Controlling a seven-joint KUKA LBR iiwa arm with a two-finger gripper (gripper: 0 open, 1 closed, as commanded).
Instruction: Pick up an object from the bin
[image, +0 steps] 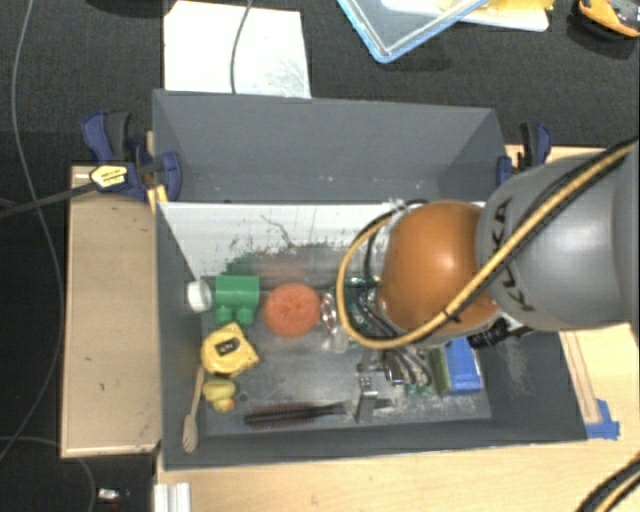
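While the gripper (375, 388) hangs at the lower middle of the bin (320, 150), between dark stick (295, 412) and blue block (462, 368), spread or closed I can't tell. It'd do best to centre over one first.

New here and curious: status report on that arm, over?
Pincer down near front floor of bin. Dark pen-like tool beside it, blue block on other side.

Robotics lab, grey industrial arm (570, 250) over a metal bin (320, 150) of oddments, cables (234, 60) trailing across dark surface
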